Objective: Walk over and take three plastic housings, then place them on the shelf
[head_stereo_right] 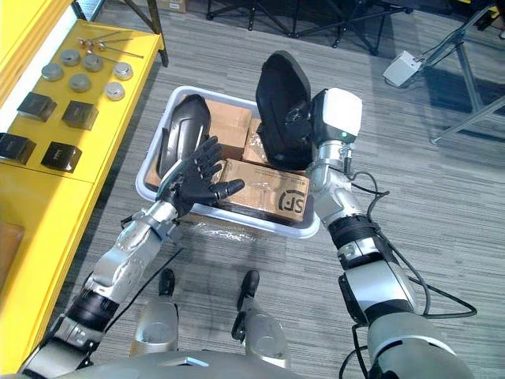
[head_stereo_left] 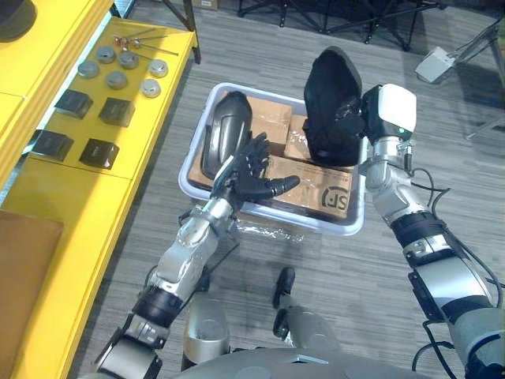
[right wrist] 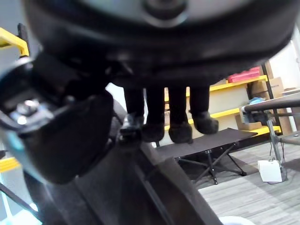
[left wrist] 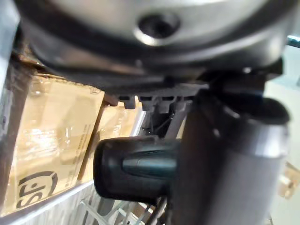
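1. Aloft over the bin, the right hand (head_stereo_left: 353, 112) grips a black plastic housing (head_stereo_left: 331, 83). Its fingers (right wrist: 180, 126) hook over the shell's edge and the thumb bears on the other side. The housing stands roughly upright, lifted clear of the boxes beneath it.
2. The left hand (head_stereo_left: 256, 178) hovers open and holds nothing, its fingers spread and thumb pointing right. It is above the bin's near-left part, just beside a second housing (head_stereo_left: 225, 130).
3. That second housing, dark grey and glossy, lies lengthwise along the bin's left wall, resting against the boxes. Whether the left fingertips touch it cannot be told.
4. The white bin (head_stereo_left: 347, 229) sits on the grey floor directly before the robot. It is packed with brown cardboard boxes (head_stereo_left: 316, 189), which fill its middle and right side.
5. To the robot's left runs a yellow shelf (head_stereo_left: 47, 205), well apart from both housings.
6. On the shelf lie a cluster of round metal discs (head_stereo_left: 117, 79) and, nearer the robot, four black square blocks (head_stereo_left: 99, 152) in two rows.
7. Thin metal rods (head_stereo_left: 138, 39) lie at the shelf's far end, just beyond the discs.
8. A small white box (head_stereo_left: 434, 63) rests on the floor at far right, beside the black legs of folding stands (head_stereo_left: 371, 24).
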`<state>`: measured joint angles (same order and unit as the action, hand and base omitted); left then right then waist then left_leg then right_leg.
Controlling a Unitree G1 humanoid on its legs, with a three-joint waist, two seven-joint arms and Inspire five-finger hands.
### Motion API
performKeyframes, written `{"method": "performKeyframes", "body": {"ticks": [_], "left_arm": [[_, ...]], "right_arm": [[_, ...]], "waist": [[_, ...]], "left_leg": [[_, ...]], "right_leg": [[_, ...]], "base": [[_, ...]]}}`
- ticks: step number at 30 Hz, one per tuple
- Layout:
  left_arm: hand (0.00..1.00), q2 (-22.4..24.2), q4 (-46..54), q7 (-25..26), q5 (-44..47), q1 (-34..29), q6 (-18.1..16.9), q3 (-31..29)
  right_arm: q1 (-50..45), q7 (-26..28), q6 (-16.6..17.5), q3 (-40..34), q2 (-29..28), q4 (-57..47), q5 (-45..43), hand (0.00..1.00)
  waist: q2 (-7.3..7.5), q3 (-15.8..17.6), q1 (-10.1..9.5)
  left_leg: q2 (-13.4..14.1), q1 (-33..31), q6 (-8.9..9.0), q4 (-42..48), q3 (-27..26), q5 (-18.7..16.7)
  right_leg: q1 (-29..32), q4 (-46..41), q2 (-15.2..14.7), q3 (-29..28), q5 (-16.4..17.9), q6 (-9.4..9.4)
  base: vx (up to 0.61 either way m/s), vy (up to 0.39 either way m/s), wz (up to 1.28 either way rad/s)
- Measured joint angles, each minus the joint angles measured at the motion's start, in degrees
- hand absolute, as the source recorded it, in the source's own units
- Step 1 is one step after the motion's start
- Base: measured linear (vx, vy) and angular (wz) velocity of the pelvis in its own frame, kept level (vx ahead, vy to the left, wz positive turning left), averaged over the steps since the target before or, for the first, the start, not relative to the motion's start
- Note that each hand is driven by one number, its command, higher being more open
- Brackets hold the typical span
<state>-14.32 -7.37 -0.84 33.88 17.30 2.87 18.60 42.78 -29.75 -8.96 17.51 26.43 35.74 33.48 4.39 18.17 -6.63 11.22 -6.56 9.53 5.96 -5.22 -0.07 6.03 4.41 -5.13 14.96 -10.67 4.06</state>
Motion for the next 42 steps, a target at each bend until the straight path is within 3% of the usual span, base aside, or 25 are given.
{"method": "performKeyframes", "body": {"ticks": [4, 12, 17, 25, 33, 39, 42], "left_arm": [[1.00, 0.32, -8.95, 2.76, 0.40, 5.59, -0.23, -0.84], [1.00, 3.03, -17.18, 7.01, 5.32, 11.73, -2.94, -1.37], [1.00, 4.09, -22.68, 9.14, 8.51, 16.55, -7.14, -3.41], [1.00, 5.10, -26.32, 10.65, 8.47, 21.96, -13.16, -7.72], [1.00, 5.41, -28.73, 10.54, 8.45, 23.87, -15.57, -7.81], [1.00, 5.37, -31.15, 6.23, 8.85, 27.12, -16.63, -8.17], [1.00, 5.33, -31.34, 3.14, 13.64, 27.39, -16.79, -8.24]], "right_arm": [[2.92, -0.48, 1.02, 1.71, -2.43, -0.03, 0.00, 0.00], [8.17, -3.32, 2.27, 3.57, -5.28, 0.02, 0.00, 0.00], [11.64, -3.74, 3.96, 3.88, -6.67, -0.24, 0.04, 0.00], [14.23, -4.64, 5.93, 3.86, -6.88, -3.08, 0.66, 0.00], [14.37, -4.63, 9.39, 4.03, -8.78, -8.11, 2.19, 0.00], [14.31, -4.66, 11.98, 4.90, -8.79, -9.95, 2.14, 0.00], [14.24, -4.65, 12.26, 5.02, -8.79, -11.50, 2.07, 0.00]], "waist": [[0.87, -0.05, 0.54], [2.75, 0.83, 0.56], [4.15, 1.82, 0.73], [4.87, 3.66, 2.12], [5.07, 4.13, 3.28], [5.05, 4.14, 3.72], [4.99, 4.18, 3.91]], "left_leg": [[0.42, -1.57, 0.41, 2.16, -0.76, -0.85], [1.00, -5.20, 0.24, 7.49, -0.36, -3.12], [1.59, -6.81, 0.34, 10.03, -0.70, -4.07], [2.04, -6.98, 0.71, 10.88, -1.32, -4.48], [2.35, -6.35, 0.88, 11.02, -2.50, -5.00], [2.38, -5.78, 0.84, 11.00, -3.30, -5.18], [2.44, -5.18, 0.80, 11.02, -4.30, -5.45]], "right_leg": [[1.17, 0.00, 0.29, -1.21, -0.65, 0.23], [2.42, 0.01, 0.56, -1.49, -1.37, -0.38], [3.42, 0.01, 1.05, -2.43, -2.00, -0.66], [3.64, 0.00, 1.35, -2.91, -2.25, -0.76], [3.69, 0.00, 1.36, -4.17, -2.26, -0.77], [3.65, 0.01, 1.34, -5.01, -2.32, -0.81], [3.67, 0.01, 1.29, -5.90, -2.44, -0.71]], "base": [[-0.01, 0.022, -0.14], [-0.04, 0.030, -0.04], [-0.04, 0.032, -0.09], [0.01, 0.028, -0.05], [0.01, 0.033, -0.07], [0.00, 0.024, -0.06], [-0.01, 0.035, -0.14]]}}
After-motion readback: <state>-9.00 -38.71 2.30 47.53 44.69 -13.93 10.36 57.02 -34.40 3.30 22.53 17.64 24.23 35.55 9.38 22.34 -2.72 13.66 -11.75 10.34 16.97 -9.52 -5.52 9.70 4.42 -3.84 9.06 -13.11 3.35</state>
